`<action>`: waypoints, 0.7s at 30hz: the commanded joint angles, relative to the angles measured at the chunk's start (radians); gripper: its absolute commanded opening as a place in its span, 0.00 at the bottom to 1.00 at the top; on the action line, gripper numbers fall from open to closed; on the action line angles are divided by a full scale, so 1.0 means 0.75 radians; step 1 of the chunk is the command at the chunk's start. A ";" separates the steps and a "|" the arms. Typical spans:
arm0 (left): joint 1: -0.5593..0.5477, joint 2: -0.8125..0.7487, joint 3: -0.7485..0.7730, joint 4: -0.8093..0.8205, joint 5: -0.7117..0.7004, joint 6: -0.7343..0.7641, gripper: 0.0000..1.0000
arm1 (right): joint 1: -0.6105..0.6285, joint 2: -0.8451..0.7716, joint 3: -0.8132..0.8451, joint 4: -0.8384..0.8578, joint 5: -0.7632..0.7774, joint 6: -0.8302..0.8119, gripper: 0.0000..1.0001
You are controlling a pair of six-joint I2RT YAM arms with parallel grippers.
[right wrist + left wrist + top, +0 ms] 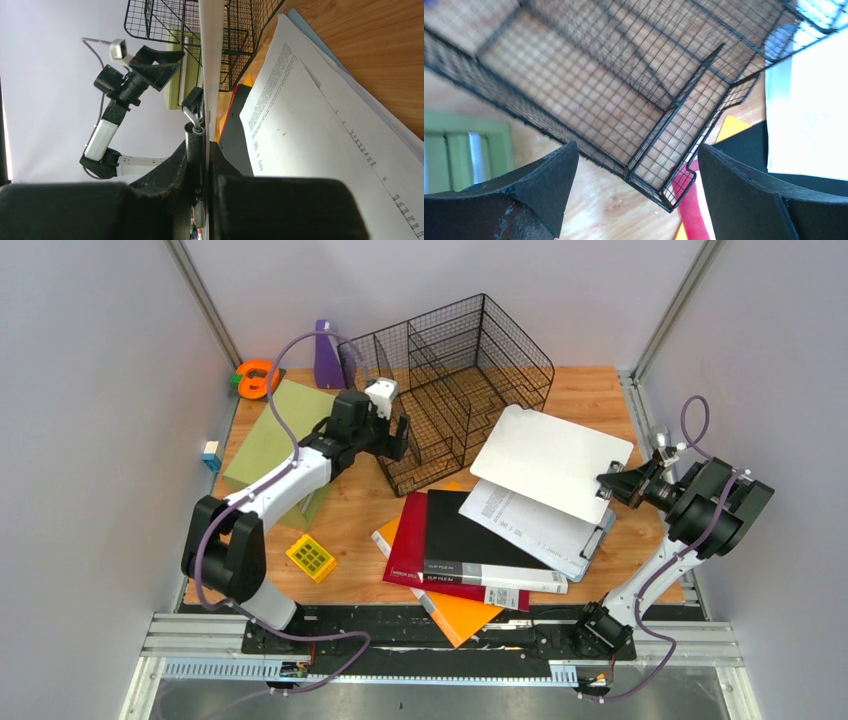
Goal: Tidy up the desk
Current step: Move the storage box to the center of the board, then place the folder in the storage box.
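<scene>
The wood-grain desk (345, 505) holds a black wire file rack (455, 380) at the back. My right gripper (612, 483) is shut on the clip end of a white clipboard (550, 460) and holds it lifted and tilted above a stack of papers (530, 525). In the right wrist view the clipboard (211, 60) runs edge-on between the fingers (170, 170). My left gripper (398, 435) is open and empty, hovering at the rack's near left corner (659, 185). Black, red and orange folders (450, 550) lie in a pile at the front middle.
A green box (275, 445) lies at the left under the left arm. A yellow grid block (311, 558) sits near the front left. An orange tape dispenser (256, 378) and a purple wedge-shaped object (326, 358) stand at the back left. A small blue-white block (211, 454) sits by the left wall.
</scene>
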 commanded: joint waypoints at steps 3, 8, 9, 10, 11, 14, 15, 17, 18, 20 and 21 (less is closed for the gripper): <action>-0.266 -0.101 0.145 -0.060 -0.074 0.521 0.96 | 0.003 -0.016 0.057 -0.001 -0.456 -0.035 0.00; -0.494 0.025 0.306 -0.185 -0.220 0.756 0.96 | 0.021 -0.033 0.134 0.000 -0.384 0.012 0.00; -0.547 0.045 0.346 -0.193 -0.237 0.800 0.96 | 0.022 -0.032 0.147 0.000 -0.366 0.021 0.00; -0.570 0.082 0.364 -0.199 -0.270 0.848 0.96 | 0.023 -0.030 0.165 0.001 -0.350 0.032 0.00; -0.616 0.100 0.397 -0.200 -0.286 0.872 0.96 | 0.022 -0.026 0.180 0.001 -0.330 0.040 0.00; -0.709 0.192 0.482 -0.207 -0.353 0.963 0.96 | 0.025 -0.003 0.238 0.001 -0.264 0.077 0.00; -0.721 0.210 0.502 -0.215 -0.360 0.977 0.97 | 0.026 0.004 0.260 0.002 -0.243 0.089 0.00; -0.755 0.288 0.565 -0.233 -0.373 1.004 0.97 | 0.025 0.011 0.289 0.036 -0.201 0.149 0.00; -0.776 0.305 0.604 -0.241 -0.383 1.026 0.97 | 0.027 0.000 0.291 0.113 -0.172 0.236 0.00; -0.806 0.357 0.651 -0.241 -0.408 1.061 0.98 | 0.032 -0.104 0.217 0.465 -0.044 0.604 0.00; -0.814 0.386 0.663 -0.239 -0.418 1.073 0.98 | 0.033 -0.191 0.122 0.729 0.057 0.840 0.00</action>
